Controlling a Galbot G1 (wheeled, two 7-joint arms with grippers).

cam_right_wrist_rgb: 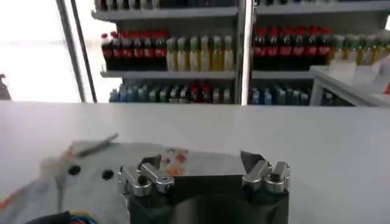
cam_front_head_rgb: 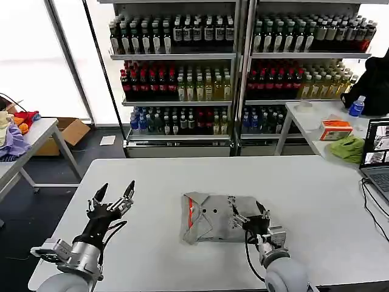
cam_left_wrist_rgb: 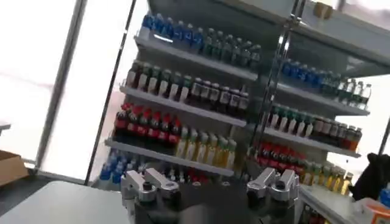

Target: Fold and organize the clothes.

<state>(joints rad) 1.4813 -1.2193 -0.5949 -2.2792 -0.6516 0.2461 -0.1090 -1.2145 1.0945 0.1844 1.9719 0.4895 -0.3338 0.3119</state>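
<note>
**Folded T-shirt at table centre, right gripper over its right end**

We find the grey T-shirt [cam_front_head_rgb: 213, 225] lying folded into a compact rectangle near the middle of the white table [cam_front_head_rgb: 316, 201], slightly towards the near edge. Its long axis runs left to right. The collar end with the orange-red label points left; the right end lies under the right gripper [cam_front_head_rgb: 248, 214]. In the right wrist view the shirt [cam_right_wrist_rgb: 91, 173] shows its multicoloured print just ahead of the fingers.

The right gripper rests low over the shirt's right end, fingers apart; we cannot tell whether they touch the cloth. The left gripper [cam_front_head_rgb: 113, 191] is raised above the table's left part, well apart from the shirt, fingers spread and pointing up and away; it holds nothing.

Nothing else lies on the table around the shirt. Behind it stand shelves of bottles [cam_front_head_rgb: 182, 79]. On the far right side table we note a lime-green cloth [cam_front_head_rgb: 347, 148], an orange box [cam_front_head_rgb: 335, 129] and a laptop [cam_front_head_rgb: 375, 149]. At far left, a side table bears coloured garments [cam_front_head_rgb: 12, 131].
</note>
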